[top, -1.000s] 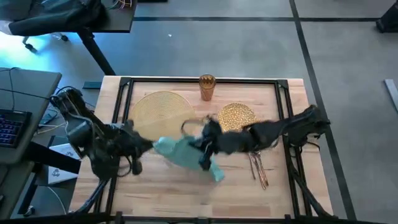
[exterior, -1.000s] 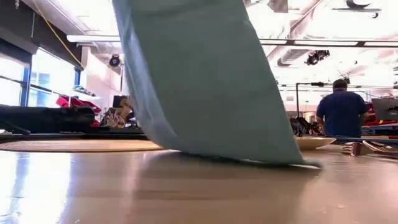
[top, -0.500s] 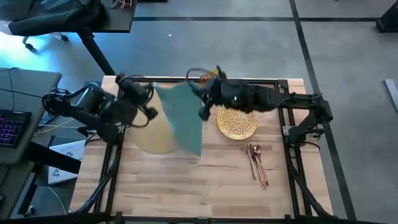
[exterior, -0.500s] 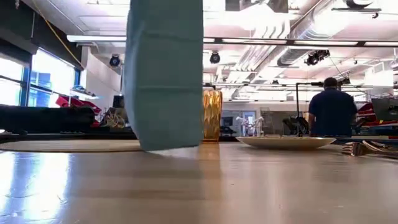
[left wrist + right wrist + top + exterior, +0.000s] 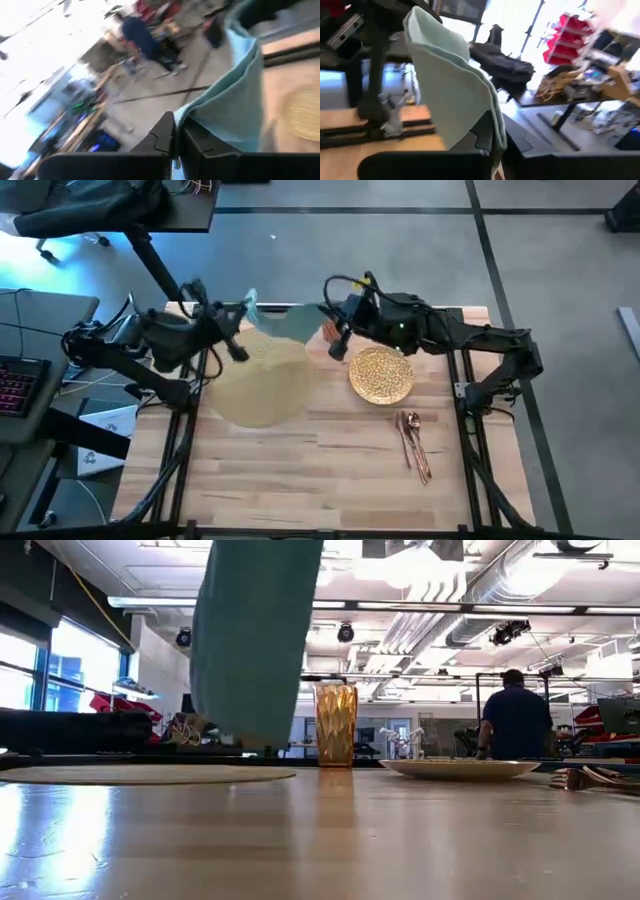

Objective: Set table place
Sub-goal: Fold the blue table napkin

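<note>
A teal napkin (image 5: 283, 320) hangs between my two grippers above the table's far edge, beyond the round pale-gold placemat (image 5: 262, 380). My left gripper (image 5: 244, 320) and my right gripper (image 5: 331, 323) are each shut on one end of its upper edge. In the low view the napkin (image 5: 255, 640) hangs behind the placemat (image 5: 140, 775), its lower end clear of the table. An amber cup (image 5: 335, 725) stands upright to the right of it. The glittery gold plate (image 5: 380, 373) lies flat to the right of the placemat. My left gripper pinches an upper corner of the napkin (image 5: 186, 116) between its two fingers. The cloth runs away from the fingers toward the other arm and hangs down clear of the table. My right gripper pinches the napkin's other upper corner (image 5: 495, 120) between its two fingers; the cloth (image 5: 455, 90) stands up in a curved fold beyond them. The napkin's lower end (image 5: 245, 735) hangs clear of the table.
Copper cutlery (image 5: 413, 442) lies on the wood to the right, nearer than the plate. The black rail frame (image 5: 455, 370) runs along the table's sides. A person (image 5: 515, 720) stands in the room beyond. The near half of the table shows bare wood (image 5: 320, 480).
Both grippers have gone up and toward the table's far edge, carrying the napkin. Its lower end, which lay on the table near the middle, has been lifted clear. The napkin now hangs over the far edge, and the placemat and cup show again.
</note>
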Available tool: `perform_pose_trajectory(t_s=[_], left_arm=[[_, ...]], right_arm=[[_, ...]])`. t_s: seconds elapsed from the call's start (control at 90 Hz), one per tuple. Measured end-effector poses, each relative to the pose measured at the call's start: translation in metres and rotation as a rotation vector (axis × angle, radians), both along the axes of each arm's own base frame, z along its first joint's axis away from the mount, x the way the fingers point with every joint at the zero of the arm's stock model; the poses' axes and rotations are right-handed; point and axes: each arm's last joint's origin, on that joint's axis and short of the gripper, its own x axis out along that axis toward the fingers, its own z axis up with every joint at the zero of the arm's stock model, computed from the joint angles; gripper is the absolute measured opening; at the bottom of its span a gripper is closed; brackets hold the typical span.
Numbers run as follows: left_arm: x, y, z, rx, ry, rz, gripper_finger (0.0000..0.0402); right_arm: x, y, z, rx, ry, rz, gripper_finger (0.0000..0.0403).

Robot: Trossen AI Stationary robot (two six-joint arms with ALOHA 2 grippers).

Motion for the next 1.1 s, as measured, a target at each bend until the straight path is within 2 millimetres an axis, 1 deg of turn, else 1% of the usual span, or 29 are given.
perform_pose_trajectory(t_s=[0.067,0.144,0.244,0.311,0.389,0.489,0.578,0.711,0.822,0.9,0.978,1.044,1.1], left_arm=[[-0.003,-0.01,-0.016,-0.123,0.049,-0.049,0.0],[-0.006,-0.024,-0.037,-0.323,0.118,-0.082,0.0],[0.0,-0.046,-0.072,-0.536,0.265,-0.137,0.0],[0.007,-0.065,-0.098,-0.643,0.339,-0.174,0.0],[0.014,-0.088,-0.125,-0.73,0.38,-0.191,0.0],[0.018,-0.117,-0.158,-0.833,0.422,-0.163,0.0],[0.017,-0.144,-0.18,-0.925,0.417,-0.127,0.0],[0.016,-0.187,-0.204,-1.059,0.363,-0.122,0.0],[0.015,-0.222,-0.22,-1.197,0.303,-0.147,0.0],[0.014,-0.245,-0.227,-1.314,0.253,-0.173,0.0],[0.012,-0.263,-0.227,-1.423,0.174,-0.22,0.0],[0.009,-0.272,-0.224,-1.472,0.1,-0.252,0.0],[0.007,-0.274,-0.223,-1.487,0.074,-0.244,0.0]], right_arm=[[0.003,0.01,-0.014,0.065,0.087,0.047,0.0],[0.012,0.025,-0.036,0.137,0.202,0.097,0.0],[0.027,0.05,-0.071,0.219,0.366,0.163,0.0],[0.036,0.071,-0.095,0.265,0.467,0.206,0.0],[0.043,0.097,-0.121,0.302,0.56,0.236,0.0],[0.047,0.132,-0.147,0.36,0.637,0.285,0.0],[0.047,0.161,-0.168,0.392,0.688,0.301,0.0],[0.041,0.202,-0.195,0.468,0.746,0.306,0.0],[0.034,0.235,-0.208,0.562,0.756,0.335,0.0],[0.026,0.255,-0.211,0.619,0.746,0.352,0.0],[0.018,0.27,-0.209,0.677,0.728,0.359,0.0],[0.014,0.279,-0.208,0.702,0.707,0.359,0.0],[0.013,0.28,-0.208,0.707,0.706,0.353,0.0]])
